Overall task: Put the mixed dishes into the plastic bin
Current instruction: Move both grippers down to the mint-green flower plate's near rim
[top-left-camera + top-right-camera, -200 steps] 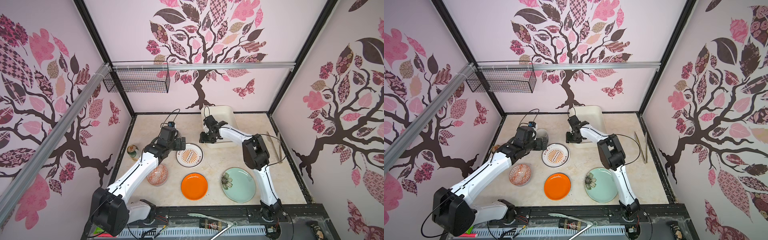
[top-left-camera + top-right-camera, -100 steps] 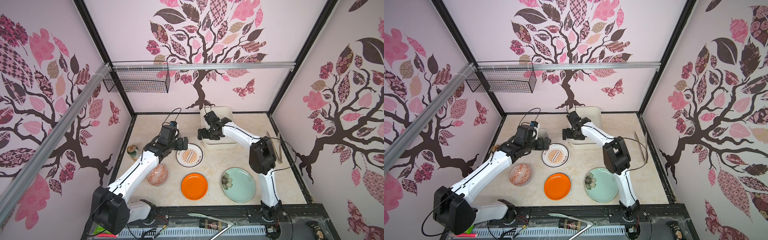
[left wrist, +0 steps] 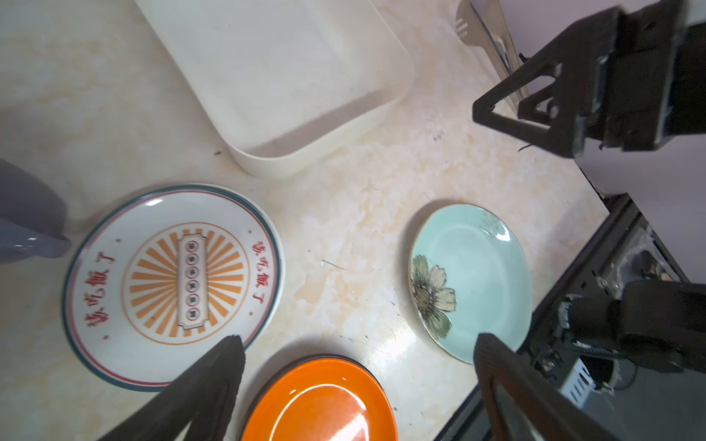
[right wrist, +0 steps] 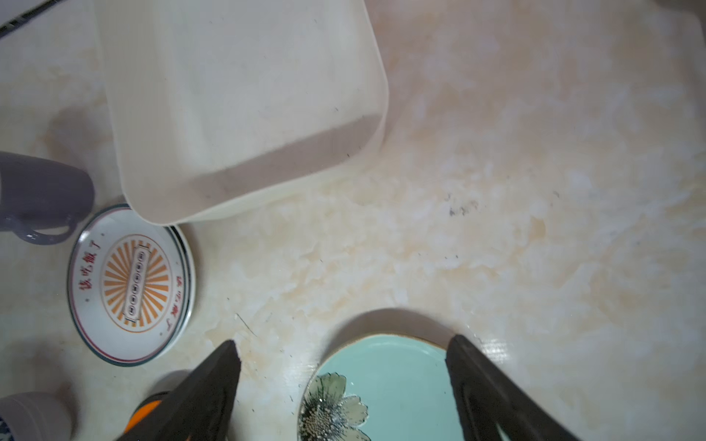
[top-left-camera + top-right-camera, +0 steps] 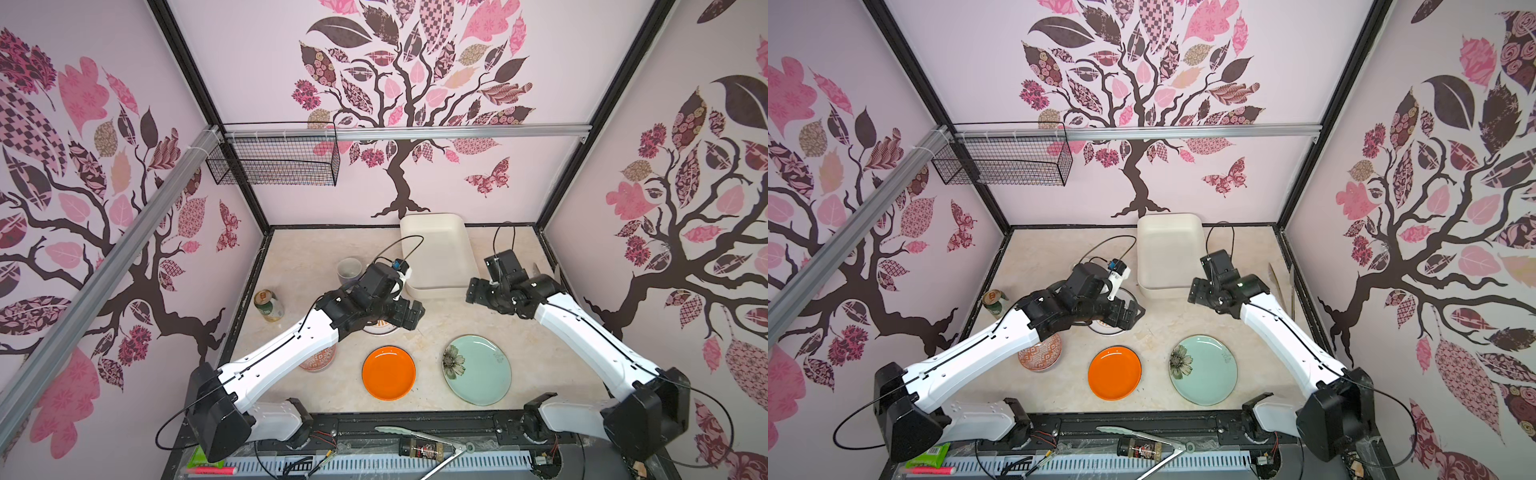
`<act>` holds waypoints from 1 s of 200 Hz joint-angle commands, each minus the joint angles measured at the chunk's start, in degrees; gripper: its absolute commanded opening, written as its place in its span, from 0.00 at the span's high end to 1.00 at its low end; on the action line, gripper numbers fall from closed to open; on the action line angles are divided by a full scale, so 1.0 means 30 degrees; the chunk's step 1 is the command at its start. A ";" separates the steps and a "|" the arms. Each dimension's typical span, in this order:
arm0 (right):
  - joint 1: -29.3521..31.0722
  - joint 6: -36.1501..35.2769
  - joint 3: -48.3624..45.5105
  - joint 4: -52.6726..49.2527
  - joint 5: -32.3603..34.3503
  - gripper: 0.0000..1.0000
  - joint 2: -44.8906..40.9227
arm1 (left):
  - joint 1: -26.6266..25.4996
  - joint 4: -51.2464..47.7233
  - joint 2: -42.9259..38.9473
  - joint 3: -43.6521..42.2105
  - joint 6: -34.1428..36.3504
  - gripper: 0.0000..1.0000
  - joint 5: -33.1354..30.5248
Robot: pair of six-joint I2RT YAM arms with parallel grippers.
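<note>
**Both hands open and empty, dishes on the counter**

The left hand [image 3: 359, 341] hovers spread wide, holding nothing, above the white sunburst plate [image 3: 172, 286] at the middle of the counter [image 5: 436, 324]. The right hand [image 4: 342, 343] hangs at 2 o'clock, fingers apart and empty. The plastic bin [image 5: 436, 249] sits at 12 o'clock, the orange plate [image 5: 388, 372] at 6 and the mint-green plate [image 5: 478, 370] at 5.

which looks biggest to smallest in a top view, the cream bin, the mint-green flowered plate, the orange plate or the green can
1. cream bin: largest, even though it sits farthest back
2. mint-green flowered plate
3. orange plate: somewhat smaller than the mint one
4. green can: clearly smallest
</note>
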 commanded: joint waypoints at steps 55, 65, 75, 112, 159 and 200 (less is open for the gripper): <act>0.0147 0.6012 -0.6413 -0.3575 0.0148 0.13 -0.5516 | -0.0799 0.0132 0.1785 -0.1140 -0.1278 0.02 0.3508; 0.0147 0.6771 -0.6997 -0.3849 0.0096 0.13 -0.5934 | -0.0816 -0.0067 0.2318 -0.0897 -0.1226 0.02 0.4215; 0.0147 0.7504 -0.7402 -0.4237 -0.0156 0.13 -0.6415 | -0.0908 -0.0452 0.2801 -0.0479 -0.1322 0.02 0.4783; 0.0175 0.8671 -0.8349 -0.5024 -0.1696 0.19 -0.8334 | -0.1481 -0.0286 0.3572 -0.0514 -0.2166 0.02 0.5512; 0.0162 0.9864 -0.8544 -0.5341 -0.2549 0.19 -0.8225 | -0.2677 -0.0109 0.4246 -0.0757 -0.2343 0.02 0.5142; 0.0206 1.0390 -0.9219 -0.4915 -0.2472 0.16 -0.7812 | -0.2901 -0.0340 0.4879 -0.0550 -0.2435 0.02 0.4857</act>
